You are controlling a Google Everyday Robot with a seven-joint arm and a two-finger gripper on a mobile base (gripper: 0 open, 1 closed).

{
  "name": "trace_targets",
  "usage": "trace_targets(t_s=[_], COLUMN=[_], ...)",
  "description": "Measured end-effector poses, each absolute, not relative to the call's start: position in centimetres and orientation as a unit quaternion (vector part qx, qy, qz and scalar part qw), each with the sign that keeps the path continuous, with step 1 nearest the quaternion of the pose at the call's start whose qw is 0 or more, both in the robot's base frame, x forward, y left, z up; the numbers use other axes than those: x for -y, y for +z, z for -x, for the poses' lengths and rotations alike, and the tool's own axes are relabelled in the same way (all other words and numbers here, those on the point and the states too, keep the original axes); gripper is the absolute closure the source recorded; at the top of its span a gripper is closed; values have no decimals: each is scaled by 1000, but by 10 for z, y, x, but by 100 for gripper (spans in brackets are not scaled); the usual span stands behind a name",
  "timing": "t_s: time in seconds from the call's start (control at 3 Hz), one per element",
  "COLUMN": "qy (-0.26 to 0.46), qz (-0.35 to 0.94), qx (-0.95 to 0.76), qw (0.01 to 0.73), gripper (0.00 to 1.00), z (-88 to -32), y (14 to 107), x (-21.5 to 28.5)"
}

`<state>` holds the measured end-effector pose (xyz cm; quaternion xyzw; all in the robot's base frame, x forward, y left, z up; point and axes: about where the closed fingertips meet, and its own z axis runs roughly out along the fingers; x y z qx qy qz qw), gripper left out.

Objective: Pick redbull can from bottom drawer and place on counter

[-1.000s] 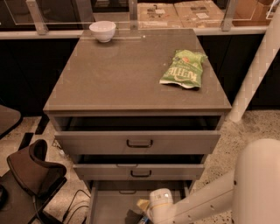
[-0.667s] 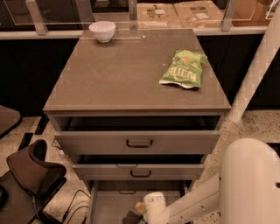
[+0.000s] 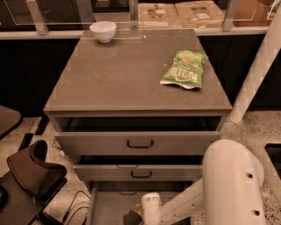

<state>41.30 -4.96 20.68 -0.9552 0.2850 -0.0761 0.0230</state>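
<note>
Camera view: gripper [image 3: 132, 217] inside bottom drawer [image 3: 109, 203], grip unclear; lettering on green bag [image 3: 183, 69] illegible.

speckled pale stone floor [image 3: 263, 127] and a slanting white round post [image 3: 259, 66] flank the tabletop's [image 3: 123, 74] right edge; a clear glass partition [image 3: 57, 13] lines its far edge; the gripper [image 3: 133, 217] hangs below its front edge.

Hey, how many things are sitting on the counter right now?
2. A white bowl at the back left corner of the counter, and a green snack bag toward its right side. None looks hidden. The gripper is down in the bottom drawer.
</note>
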Motion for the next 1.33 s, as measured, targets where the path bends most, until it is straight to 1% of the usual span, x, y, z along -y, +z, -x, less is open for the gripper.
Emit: trace_targets(t_s=[0.33, 0.67, 1.0, 1.33], qy=[-47, -1, 34, 50], qz=[960, 962, 961, 960], qx=[-276, -270, -269, -268], qw=[30, 42, 49, 58], gripper=[0, 0, 0, 0], z=[-426, -426, -416, -405], y=[185, 167, 156, 151], x=[45, 37, 32, 27])
